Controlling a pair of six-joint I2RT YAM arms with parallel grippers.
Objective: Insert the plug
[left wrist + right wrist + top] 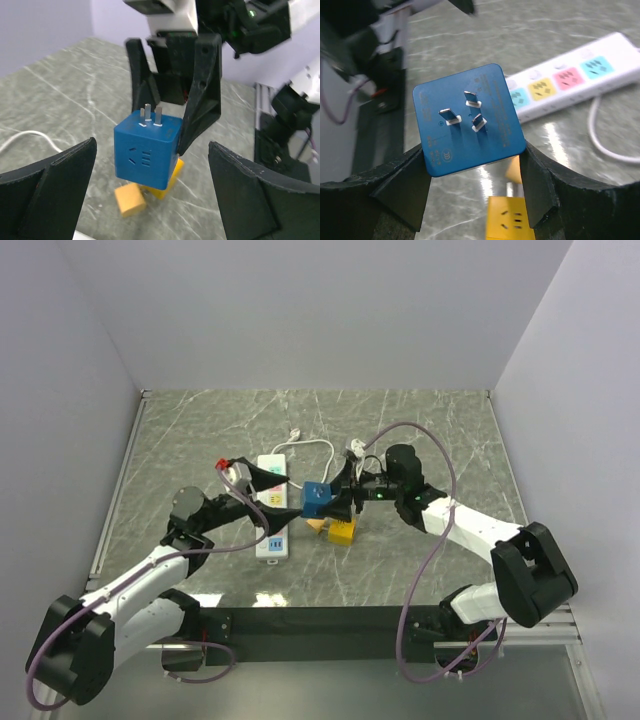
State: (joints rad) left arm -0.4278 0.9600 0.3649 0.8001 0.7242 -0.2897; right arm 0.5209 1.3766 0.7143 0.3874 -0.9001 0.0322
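Observation:
The plug [470, 120] is a blue cube with three metal prongs on one face. My right gripper [475, 160] is shut on two of its sides and holds it above the table. From above, the plug [316, 497] hangs just right of the white power strip [274, 540], in the right gripper [335, 502]. My left gripper [272, 498] is wide open over the strip, facing the plug. In the left wrist view the plug [147, 150] shows prongs up, just ahead of the left gripper [152, 145], and nothing touches the left fingers [55, 190].
A yellow cube socket and a smaller orange piece lie on the marble table under the plug, seen also in the left wrist view. The strip's white cable [310, 445] loops toward the back. The strip's coloured sockets [570, 80] show beyond the plug.

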